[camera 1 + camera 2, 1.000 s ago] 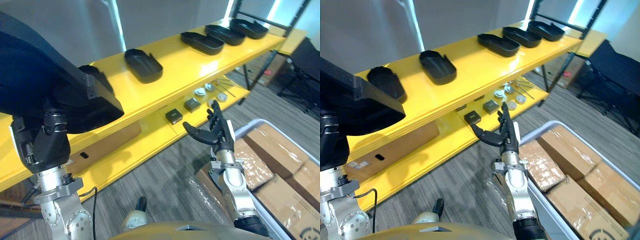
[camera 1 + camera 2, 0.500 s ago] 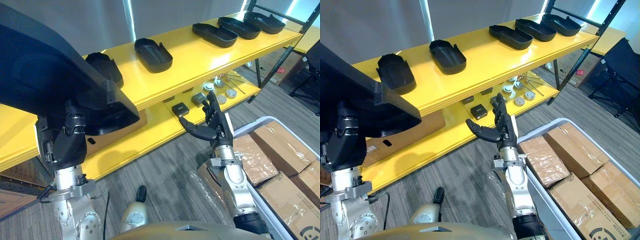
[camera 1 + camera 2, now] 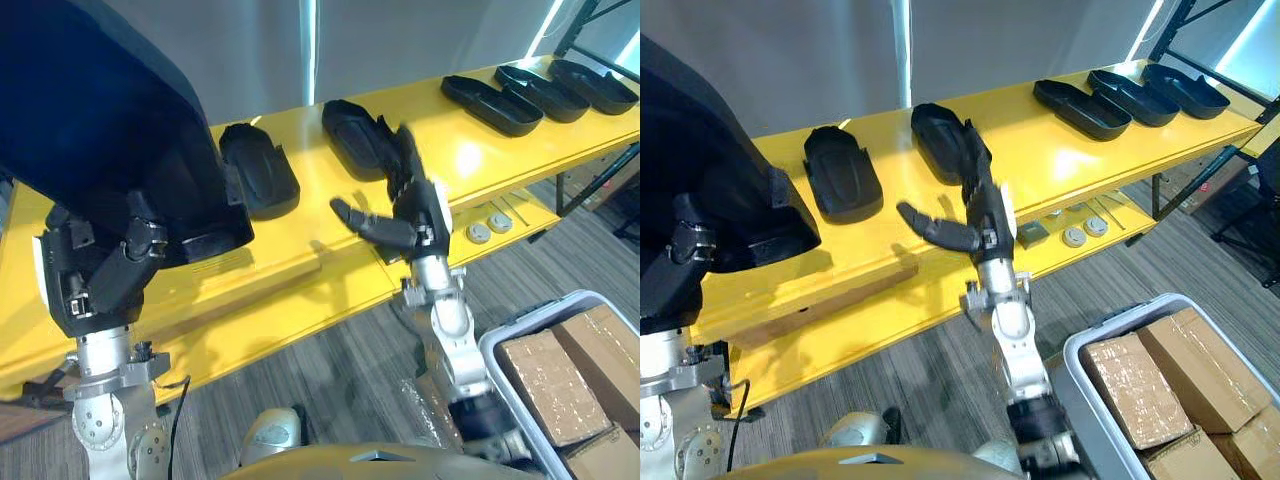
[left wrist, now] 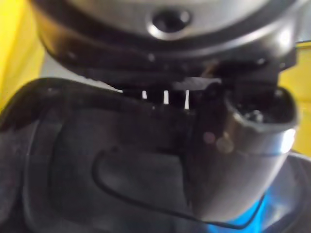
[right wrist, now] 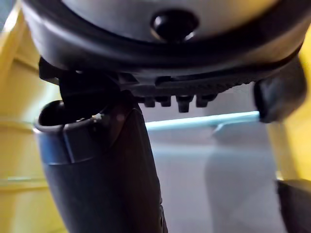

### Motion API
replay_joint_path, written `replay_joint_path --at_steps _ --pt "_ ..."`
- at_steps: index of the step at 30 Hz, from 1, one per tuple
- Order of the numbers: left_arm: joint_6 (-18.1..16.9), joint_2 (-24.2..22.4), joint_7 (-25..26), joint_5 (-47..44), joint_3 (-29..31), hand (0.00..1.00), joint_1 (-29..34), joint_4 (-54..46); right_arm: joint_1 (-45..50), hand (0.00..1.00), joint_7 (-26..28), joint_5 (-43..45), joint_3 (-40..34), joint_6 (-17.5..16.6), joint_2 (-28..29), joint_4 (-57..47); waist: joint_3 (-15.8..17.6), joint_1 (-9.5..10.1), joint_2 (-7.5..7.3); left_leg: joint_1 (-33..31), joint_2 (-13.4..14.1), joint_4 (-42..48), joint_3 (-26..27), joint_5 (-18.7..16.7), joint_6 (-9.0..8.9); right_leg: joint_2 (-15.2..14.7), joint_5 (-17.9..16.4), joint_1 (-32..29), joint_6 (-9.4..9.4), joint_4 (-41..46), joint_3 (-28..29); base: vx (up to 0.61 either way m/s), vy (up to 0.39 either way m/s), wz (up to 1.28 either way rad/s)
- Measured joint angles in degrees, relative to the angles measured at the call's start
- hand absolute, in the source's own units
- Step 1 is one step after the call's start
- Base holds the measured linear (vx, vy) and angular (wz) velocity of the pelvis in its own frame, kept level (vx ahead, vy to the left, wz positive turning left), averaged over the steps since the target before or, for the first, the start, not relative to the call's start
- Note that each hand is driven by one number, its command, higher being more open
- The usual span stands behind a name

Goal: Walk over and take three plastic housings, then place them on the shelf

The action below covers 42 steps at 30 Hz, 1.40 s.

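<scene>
The left hand [image 3: 100, 285] is being curled round the lower edge of a large black housing [image 3: 100, 120], which is being held up in front of the shelf's [image 3: 450, 165] left end. The right hand [image 3: 415, 215] is being raised before the shelf's front edge, fingers straight, thumb spread, grasping nothing. Five other housings [image 3: 258, 180] are lying on the shelf's top board: two near its middle, three in a row toward its right end. A bin [image 3: 530, 318] of boxes [image 3: 545, 370] is standing below the shelf's right part.
</scene>
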Motion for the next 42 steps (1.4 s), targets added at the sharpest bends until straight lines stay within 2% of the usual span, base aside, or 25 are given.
replay_joint_path --at_steps 2,4,5,6,7,8,9,10,12,13,22,24,25,26,27,28,30,31,32,33,34,35,38,39,42 --pt "-0.05 1.7 -0.04 0.0 -0.89 0.0 -6.0 2.88 -2.71 1.0 -1.76 -0.8 -2.34 -0.82 -1.56 -2.49 -0.15 -2.33 -0.18 1.1 -0.92 -0.88 -5.74 0.22 -0.58 5.05 1.24 -3.32 2.15 -6.25 9.91 0.32 -0.073 1.61" --pt "0.04 2.16 -0.05 -0.11 -1.69 0.0 -8.83 5.2 -2.36 1.0 -1.84 -0.94 -5.18 -0.86 -2.67 -5.19 -0.69 -3.86 -1.2 3.47 -2.43 -2.37 -10.97 0.25 -1.61 5.92 3.27 -3.04 4.72 -10.06 13.68 0.31 -0.188 1.7" --pt "0.02 2.18 0.03 -0.41 -1.51 0.0 -8.52 5.18 -2.25 1.0 -1.49 -0.67 -6.46 -1.05 -2.92 -5.97 -1.27 -3.74 -2.1 4.06 -3.21 -2.26 -12.41 -0.32 -2.53 5.5 6.58 -2.69 4.27 -13.28 13.12 0.33 -0.298 1.16" --pt "0.1 2.22 0.06 -0.65 -0.83 0.0 -7.95 4.97 -2.11 1.0 -0.62 -0.34 -7.86 -1.27 -3.45 -6.78 -2.4 -3.3 -3.97 4.0 -4.49 -1.7 -13.78 -1.68 -4.31 4.85 13.04 -2.13 3.23 -17.49 11.63 0.34 -0.322 0.97" --pt "0.16 0.95 -0.03 -0.74 -0.87 0.0 -7.31 4.98 -2.03 1.0 -0.26 -0.21 -8.37 -1.67 -4.52 -6.77 -2.91 -2.9 -3.05 3.96 -3.67 -1.16 -14.57 -2.65 -4.87 4.77 11.89 -0.72 3.48 -18.21 9.83 0.32 -0.289 0.91" --pt "0.67 -0.94 -0.31 -1.53 -0.96 0.0 -5.72 4.48 -1.96 1.0 0.51 -0.02 -9.18 -1.66 -6.62 -6.82 -3.53 -2.25 -0.58 3.16 -0.97 -0.18 -13.45 -3.66 -6.3 7.07 12.72 2.59 2.99 -22.6 7.04 0.28 -0.218 0.91" --pt "1.4 -1.84 -1.61 -2.45 -1.1 0.0 -5.27 4.43 -1.35 1.0 0.88 0.3 -10.33 -1.64 -8.21 -6.82 -3.68 -2.33 0.8 2.99 1.89 -0.34 -7.81 -3.72 -6.3 8.62 13.34 6.17 2.38 -26.48 3.21 0.25 -0.183 1.03" --pt "1.82 -2.05 -2.32 -2.47 -1.23 0.0 -5.29 4.44 -0.69 1.0 0.85 0.34 -11.05 -1.55 -8.54 -6.83 -3.79 -2.66 1.0 2.9 3.14 -0.5 -4.49 -3.21 -6.43 8.99 13.36 7.65 2.32 -27.66 1.51 0.2 -0.167 1.27" --pt "2.52 -2.48 -4.87 -2.56 -4.04 0.0 -5.38 4.41 3.62 1.0 0.68 0.38 -14.66 -1.38 -8.52 -8.19 -3.81 -3.55 1.06 3.8 5.22 -2.65 6.98 -0.4 -6.15 9.22 13.22 11.53 2.11 -29.42 -3.76 0.16 -0.123 1.13" --pt "2.74 -2.44 -5.46 -2.53 -4.83 0.0 -5.37 4.35 4.68 1.0 0.68 0.41 -15.29 -1.37 -8.41 -8.63 -3.83 -3.45 1.08 4.14 5.11 -3.45 7.92 0.24 -5.8 9.16 13.21 11.92 2.11 -29.44 -4.27 0.15 -0.04 0.69" --pt "5.52 -4.3 -4.4 -2.45 -11.28 0.0 -3.28 1.75 11.69 1.0 4.6 7.89 -15.08 -1.31 -1.61 -12.28 -3.62 -4.44 0.53 5.22 1.91 -6.18 4.38 1.91 -4.77 7.04 13.28 15.89 2.43 -31.63 -8.36 0.07 0.055 0.32" --pt "5.53 -4.53 -3.39 -1.93 -13.4 0.0 -2.57 1.71 12.55 1.0 4.77 9.48 -15.09 -1.32 -0.17 -12.28 -3.3 -4.93 0.2 3.43 1.26 -5.14 3.85 2.77 -5.7 5.89 12.75 15.5 2.19 -30.56 -9.27 -0.05 0.098 0.62" --pt "5.5 -4.5 -2.64 -1.44 -14.21 0.0 -2.76 1.64 12.25 1.0 5.5 11.16 -15.18 -1.33 0.16 -12.32 -2.35 -5.72 -1.22 -0.39 -0.23 -0.39 2.83 2.93 -7.43 3.1 11.79 15.32 3.17 -29.87 -8.86 -0.09 0.134 0.69" --pt "5.44 -4.59 -2.5 -1.18 -14.43 0.0 -2.89 1.64 11.89 1.0 5.88 11.62 -15.13 -1.33 0.13 -12.31 -1.33 -5.88 -1.86 -2.31 0.27 2.74 3.72 1.06 -6.23 2.23 11.67 15.22 3.47 -29.28 -9.2 -0.1 0.117 0.54" --pt "5.4 -4.56 -2.31 -1.03 -14.76 0.0 -2.91 1.67 11.41 1.0 5.95 11.78 -15.23 -1.34 0.05 -12.31 -0.63 -5.92 -0.9 -3.71 2.42 5.57 4.43 0.1 -6.06 1.98 11.66 15.09 3.47 -28.28 -9.52 -0.13 0.101 0.19" --pt "5.39 -4.68 -1.96 0.01 -14.98 0.0 -2.25 1.77 10.92 1.0 6.12 12.97 -14.95 -1.34 -0.74 -12.14 0.15 -5.91 0.0 -6.15 7.36 9.95 4.14 -0.45 -7.55 1.39 11.55 14.2 3.43 -26.26 -9.13 -0.15 0.174 -0.03" --pt "5.33 -4.63 -1.77 0.2 -14.99 0.0 -0.59 1.77 10.33 1.0 7.05 15.27 -13.44 -1.69 -1.54 -11.93 0.15 -5.61 1.32 -5.94 12.38 10.74 -0.05 0.88 -10.07 -1.61 10.94 12.37 5.29 -22.75 -6.77 -0.1 0.339 -0.4" --pt "5.28 -4.67 -1.87 0.2 -15.0 0.0 -0.39 1.76 10.28 1.0 7.33 16.2 -12.92 -2.11 -1.88 -11.94 0.09 -5.36 1.47 -4.96 12.98 10.05 -1.18 1.73 -11.42 -2.55 10.28 11.94 6.97 -21.86 -5.85 -0.01 0.412 -0.66" --pt "5.09 -5.28 -2.47 0.21 -15.07 0.0 -0.07 1.84 10.15 1.0 7.97 17.44 -12.35 -3.24 -2.79 -11.94 -0.34 -4.9 2.93 -2.67 13.95 8.18 -1.99 3.57 -13.7 -4.42 9.63 11.19 10.25 -20.72 -4.19 -0.02 0.511 -0.54" --pt "5.09 -5.93 -3.29 0.26 -15.28 0.0 0.4 1.8 10.37 1.0 8.02 17.65 -12.38 -4.25 -2.93 -11.93 -0.84 -5.19 4.16 -1.04 13.35 6.53 -1.49 -0.9 -16.37 -5.48 10.27 10.66 11.36 -20.17 -2.97 -0.03 0.557 -0.35" --pt "5.09 -5.12 -3.94 0.17 -15.41 0.0 -0.04 1.89 11.0 1.0 7.49 17.39 -12.47 -5.48 -1.92 -11.66 -0.29 -5.56 2.92 -0.67 11.47 6.8 -0.57 -4.04 -15.38 -7.83 11.23 10.86 12.47 -20.22 -2.01 -0.06 0.612 -0.12" --pt "5.12 -3.71 -4.57 -0.01 -15.53 0.0 -0.1 1.93 12.61 1.0 5.7 16.9 -11.65 -5.66 0.82 -11.56 0.33 -5.42 1.04 -1.55 8.52 10.5 0.98 -5.96 -12.87 -10.7 14.61 10.94 11.0 -20.95 -0.97 -0.12 0.587 -0.12" --pt "5.44 -1.54 -5.57 0.07 -14.29 0.0 -0.29 2.01 14.57 1.0 3.43 14.11 -8.09 -5.06 2.32 -9.15 0.65 -3.47 -0.12 -4.41 7.53 15.64 4.75 -9.03 -8.49 -11.55 26.51 7.3 4.61 -23.83 -0.96 -0.14 0.574 -0.4" --pt "5.63 0.11 -5.32 0.05 -13.37 0.0 -1.02 2.34 14.87 1.0 3.31 13.04 -7.0 -4.23 3.0 -8.83 0.66 -3.96 -0.21 -4.29 6.79 14.16 4.94 -8.17 -7.0 -9.76 22.59 7.12 5.99 -20.77 -0.76 -0.1 0.478 -0.25" --pt "5.65 1.86 -5.63 -1.02 -11.74 0.0 -3.48 2.35 14.89 1.0 3.52 12.4 -6.25 -4.18 2.83 -9.96 -0.09 -4.87 -1.45 -3.57 3.85 8.76 4.82 -5.09 -4.69 -5.44 14.01 7.66 6.54 -18.42 -0.85 -0.02 0.22 0.12"
